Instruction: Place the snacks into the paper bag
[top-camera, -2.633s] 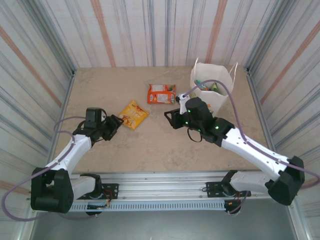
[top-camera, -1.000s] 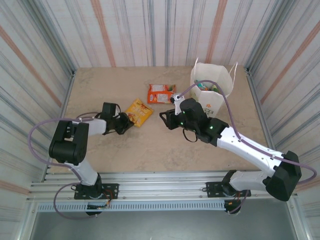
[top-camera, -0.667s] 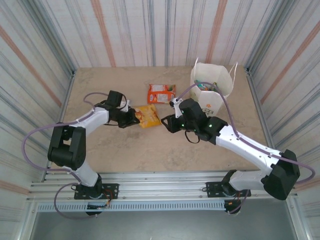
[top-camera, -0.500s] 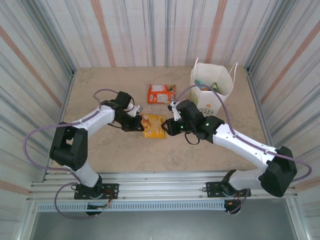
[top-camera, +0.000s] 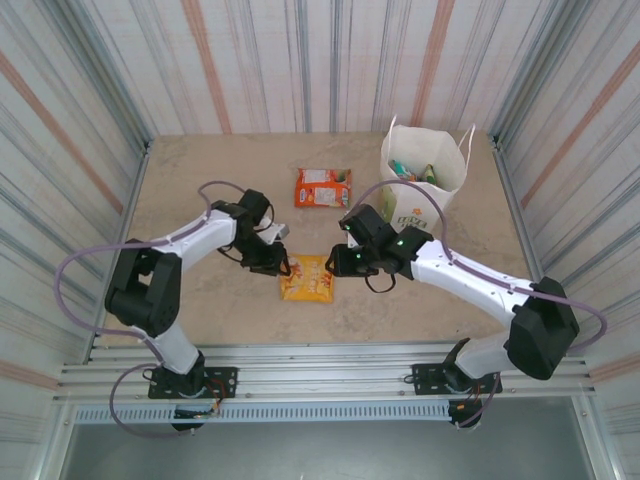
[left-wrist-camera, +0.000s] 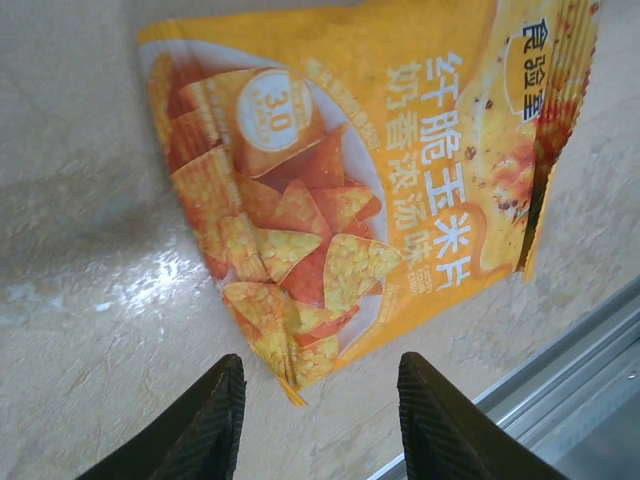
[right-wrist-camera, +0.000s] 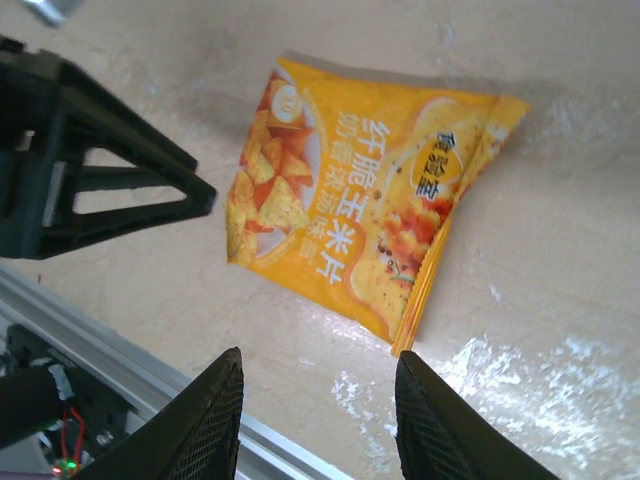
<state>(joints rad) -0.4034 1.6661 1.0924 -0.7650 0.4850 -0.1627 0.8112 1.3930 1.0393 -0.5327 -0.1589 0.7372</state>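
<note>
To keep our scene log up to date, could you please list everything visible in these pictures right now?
yellow packet: one, yellow-orange, flat on the table between the two grippers
orange-red packet: one, orange-red, flat on the table farther back, left of the bag
paper bag: one, white with a green-orange print, upright at the far right
packets in the bag: green and teal tops show, count cannot be told
table: one, beige marbled
walls: striped panels on three sides
rail: silver, along the near edge
left gripper: black, open, holding nothing, just left of the yellow packet
right gripper: black, open, holding nothing, just right of it
</note>
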